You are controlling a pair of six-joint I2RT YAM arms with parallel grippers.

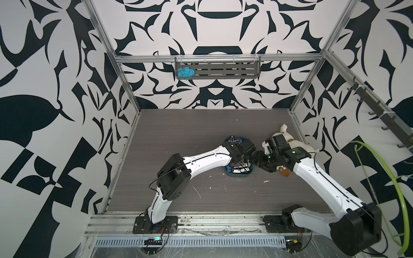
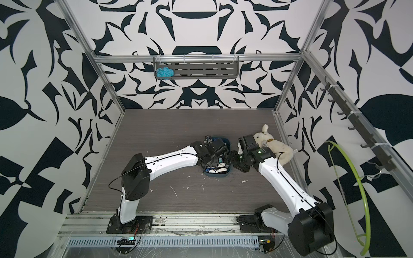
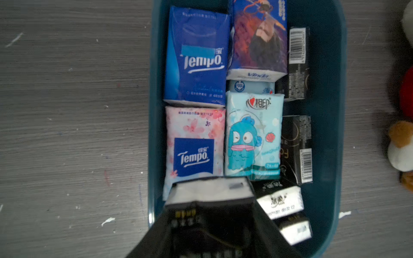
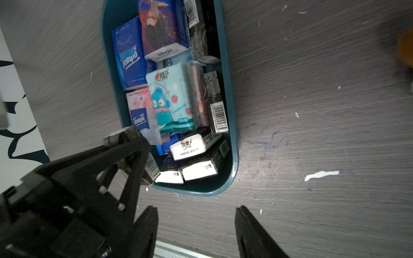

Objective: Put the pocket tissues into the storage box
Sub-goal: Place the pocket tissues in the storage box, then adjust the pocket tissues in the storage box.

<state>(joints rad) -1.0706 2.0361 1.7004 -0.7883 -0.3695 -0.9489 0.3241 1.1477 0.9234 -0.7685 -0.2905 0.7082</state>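
Observation:
The dark teal storage box (image 3: 335, 111) lies on the wooden table, mid-right in both top views (image 1: 239, 175). Several pocket tissues lie inside it: a blue packet (image 3: 196, 58), a pink-white one (image 3: 194, 143), a light teal one (image 3: 252, 136) and black ones (image 3: 297, 149). My left gripper (image 3: 210, 214) hangs over the box's near end, shut on a black packet (image 3: 210, 194) with a white end. This same packet (image 4: 152, 166) shows in the right wrist view. My right gripper (image 4: 196, 213) stands open and empty above the bare table, just beside the box's near end (image 4: 196, 192).
A white plush rabbit (image 1: 283, 134) lies right of the box, behind my right arm. Another plush toy (image 3: 402, 145), orange and white, is close by. A grey slotted shelf (image 1: 223, 70) on the back wall holds blue yarn (image 1: 184, 72). A green hoop (image 1: 391, 189) hangs at far right.

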